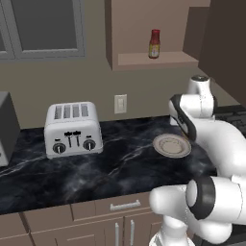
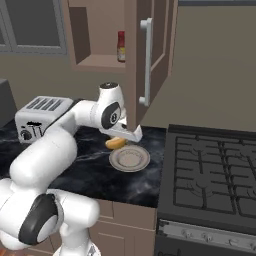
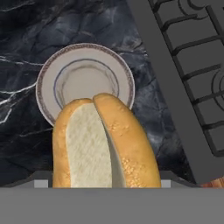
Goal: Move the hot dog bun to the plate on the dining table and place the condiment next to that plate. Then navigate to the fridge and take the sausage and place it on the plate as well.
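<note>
Bun (image 3: 103,144), soft, light and easily squashed, sits lengthwise in the gripper (image 2: 119,141), whose jaws stand fairly wide around its sides, hanging just above the near-left rim of the plate (image 3: 85,81) on the dark counter (image 1: 72,168)

There is one hot dog bun (image 3: 103,144), and it hangs above the counter (image 1: 72,173) close to the plate's edge. There is one plate (image 1: 171,145), near the right end of the counter, beside the stove (image 2: 215,175). One toaster (image 1: 73,128) stands at the back edge of the counter, toward the left. One condiment bottle (image 1: 154,44) stands on the open cabinet shelf (image 1: 153,59). One wall outlet (image 1: 120,104) is on the wall behind the counter.
</note>
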You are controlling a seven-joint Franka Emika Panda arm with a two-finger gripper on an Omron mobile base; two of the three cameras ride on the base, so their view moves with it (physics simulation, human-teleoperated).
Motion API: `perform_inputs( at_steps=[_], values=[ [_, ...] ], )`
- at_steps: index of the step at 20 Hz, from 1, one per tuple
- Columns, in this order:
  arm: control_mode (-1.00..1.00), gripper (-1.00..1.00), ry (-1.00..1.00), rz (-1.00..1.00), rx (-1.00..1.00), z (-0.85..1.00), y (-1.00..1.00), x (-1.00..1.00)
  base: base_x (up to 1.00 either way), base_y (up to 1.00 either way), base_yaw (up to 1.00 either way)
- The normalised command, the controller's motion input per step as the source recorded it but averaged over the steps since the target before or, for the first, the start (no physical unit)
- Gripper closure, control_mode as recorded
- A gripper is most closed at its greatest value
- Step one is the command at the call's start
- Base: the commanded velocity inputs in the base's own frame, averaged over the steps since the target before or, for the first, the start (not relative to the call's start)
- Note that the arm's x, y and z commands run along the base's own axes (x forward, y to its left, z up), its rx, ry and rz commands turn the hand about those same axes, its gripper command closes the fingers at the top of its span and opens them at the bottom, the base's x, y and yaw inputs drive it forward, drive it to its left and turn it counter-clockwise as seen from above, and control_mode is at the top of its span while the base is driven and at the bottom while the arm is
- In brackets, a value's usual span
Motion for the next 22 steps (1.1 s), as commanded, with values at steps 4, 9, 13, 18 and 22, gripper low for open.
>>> perform_inputs(
  at_steps=[4, 9, 13, 18, 22],
  values=[
    [-1.00, 1.00, -0.01, -0.05, 0.00, 0.50, 0.10, -0.74, 0.00, 0.00, 0.00],
    [-1.00, 1.00, 0.00, -0.03, 0.00, 0.40, 0.24, -0.70, 0.00, 0.00, 0.00],
    [-1.00, 1.00, -0.05, 0.00, 0.00, 0.10, 0.24, -0.64, 0.00, 0.00, 0.00],
    [-1.00, 1.00, -0.19, 0.01, 0.00, 0.02, 0.02, -0.72, 0.00, 0.00, 0.00],
    [1.00, 1.00, -0.09, 0.06, 0.00, 0.06, 0.02, -0.33, -0.32, 0.07, 0.12]
  ],
)
